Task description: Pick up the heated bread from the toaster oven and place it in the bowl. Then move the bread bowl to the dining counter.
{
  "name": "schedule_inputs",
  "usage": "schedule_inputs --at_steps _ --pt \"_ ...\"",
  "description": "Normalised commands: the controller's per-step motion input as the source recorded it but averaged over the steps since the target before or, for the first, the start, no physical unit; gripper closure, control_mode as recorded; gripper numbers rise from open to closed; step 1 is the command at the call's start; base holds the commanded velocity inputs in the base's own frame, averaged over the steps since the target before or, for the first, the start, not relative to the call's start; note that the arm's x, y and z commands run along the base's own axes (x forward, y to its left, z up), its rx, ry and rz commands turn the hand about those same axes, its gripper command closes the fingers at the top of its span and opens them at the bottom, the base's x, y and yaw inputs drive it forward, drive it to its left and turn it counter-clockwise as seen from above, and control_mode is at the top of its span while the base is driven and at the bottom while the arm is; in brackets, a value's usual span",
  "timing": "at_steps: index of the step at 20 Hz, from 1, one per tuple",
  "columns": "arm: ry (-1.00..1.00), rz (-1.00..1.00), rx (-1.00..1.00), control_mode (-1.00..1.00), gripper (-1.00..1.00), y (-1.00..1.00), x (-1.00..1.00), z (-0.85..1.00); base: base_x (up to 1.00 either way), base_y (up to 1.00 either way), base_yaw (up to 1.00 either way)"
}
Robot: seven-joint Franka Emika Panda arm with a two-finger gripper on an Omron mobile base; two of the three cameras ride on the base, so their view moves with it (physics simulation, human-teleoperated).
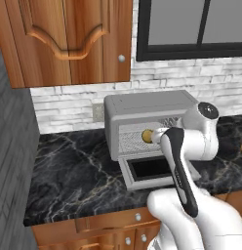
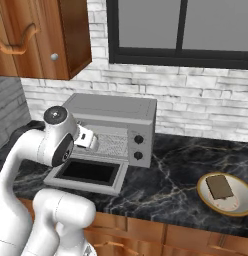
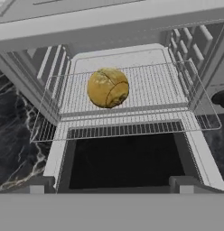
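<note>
The toaster oven [image 2: 113,130] stands on the counter [image 1: 74,171] against the back wall, its door [image 2: 91,172] dropped toward the front edge. The heated bread [image 3: 108,87] sits on the wire rack [image 3: 132,101] inside. The bowl [image 2: 227,195] lies well right, near the front edge, a flat piece [image 2: 219,186] in it.

A golden-brown bread [image 3: 108,87] sits on the silvery wire rack [image 3: 127,110] of the grey toaster oven [image 2: 116,131], on a black, white-veined marble tabletop [image 1: 74,171]; nearby, a gold-rimmed cream bowl [image 2: 235,206] holds a dark brown square [image 2: 219,186].
</note>
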Motion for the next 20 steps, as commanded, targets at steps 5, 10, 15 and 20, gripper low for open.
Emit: schedule_inputs --at_steps 5,10,15,20 --pt "0.06 0.0 -0.01 -1.0 -1.0 0.13 0.36 -0.31 0.0 0.0 0.0" --pt "0.0 0.0 -0.02 -1.0 -1.0 0.02 0.51 -0.29 0.0 0.0 0.0" --pt "-0.03 0.0 -0.04 -1.0 -1.0 0.0 0.47 -0.31 0.0 0.0 0.0" --pt "0.0 0.0 0.0 -1.0 -1.0 0.01 0.43 -0.02 0.0 0.0 0.0"
